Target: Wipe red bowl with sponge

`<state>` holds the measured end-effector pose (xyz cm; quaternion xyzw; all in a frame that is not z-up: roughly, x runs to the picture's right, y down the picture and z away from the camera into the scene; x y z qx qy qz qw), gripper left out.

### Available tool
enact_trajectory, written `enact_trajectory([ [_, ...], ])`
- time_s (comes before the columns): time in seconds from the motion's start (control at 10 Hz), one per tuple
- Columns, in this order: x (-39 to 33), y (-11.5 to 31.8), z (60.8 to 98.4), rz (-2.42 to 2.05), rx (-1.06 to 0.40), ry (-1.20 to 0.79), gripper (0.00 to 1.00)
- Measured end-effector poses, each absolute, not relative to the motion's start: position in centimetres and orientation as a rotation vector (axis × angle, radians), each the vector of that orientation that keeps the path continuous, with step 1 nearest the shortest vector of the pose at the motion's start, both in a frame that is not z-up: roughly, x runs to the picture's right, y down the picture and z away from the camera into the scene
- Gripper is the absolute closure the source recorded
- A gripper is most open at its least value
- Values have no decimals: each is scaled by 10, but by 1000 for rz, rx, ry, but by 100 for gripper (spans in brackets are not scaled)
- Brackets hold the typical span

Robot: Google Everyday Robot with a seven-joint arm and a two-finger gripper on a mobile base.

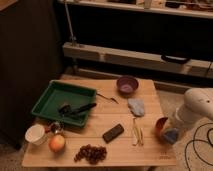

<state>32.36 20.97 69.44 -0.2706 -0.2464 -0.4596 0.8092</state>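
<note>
My gripper (173, 128) low at right front edge of table (110, 117), under white arm (200, 105). How far jaws stand open, I cannot tell. Blue sponge (171, 135) right at jaws, above red bowl (160, 126); gripped or not, unclear to me. I judge sponge soft, light, squashy: pinch across middle. I judge bowl glossy, rigid, light, near table edge, likely to slide under push, so I'd press gently. Pale cloth (136, 106) lies further in.

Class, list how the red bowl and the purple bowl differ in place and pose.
The red bowl is at the right edge of the table, under the hand and the sponge; the purple bowl stands near the back edge. The red bowl sits upright; the purple bowl sits upright too. Both are small and round.
</note>
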Motion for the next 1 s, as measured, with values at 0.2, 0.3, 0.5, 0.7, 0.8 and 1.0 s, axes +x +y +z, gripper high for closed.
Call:
enact_trajectory([
  [0.2,332,207,695,-970,-586,-518,100],
  [0.3,334,206,696,-969,-587,-515,100],
  [0.5,338,200,696,-966,-589,-506,100],
  [0.7,339,193,698,-972,-589,-501,100],
  [0.8,339,188,700,-978,-590,-499,100],
  [1.0,336,179,704,-992,-590,-498,100],
])
